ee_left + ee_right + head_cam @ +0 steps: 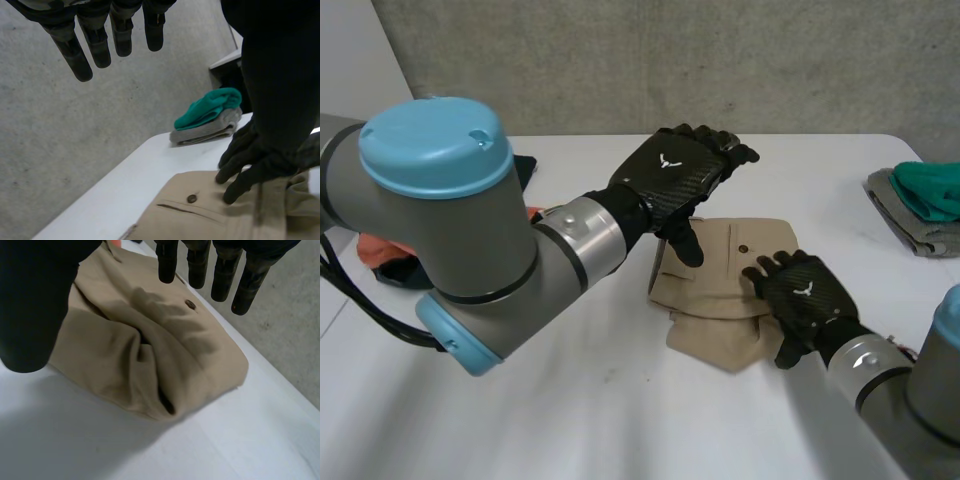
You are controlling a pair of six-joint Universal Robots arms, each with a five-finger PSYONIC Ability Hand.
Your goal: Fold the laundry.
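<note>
White table (620, 420) standing on grey concrete floor (670, 60), floor showing in bkgd behind it.

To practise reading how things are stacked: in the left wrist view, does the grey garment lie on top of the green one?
No, the green garment lies on top of the grey garment.

Soft, even light from overhead; white worktop (620, 420) bright, no hard glare. Mild sheen on light-blue arm cap (435, 140) and on carbon back of left hand (670, 175). Beige trousers (150, 355) evenly lit, deep shade inside folds. Right hand (222, 270) underside near-black, unlit; grey concrete floor (75, 150) flat, matte.
</note>
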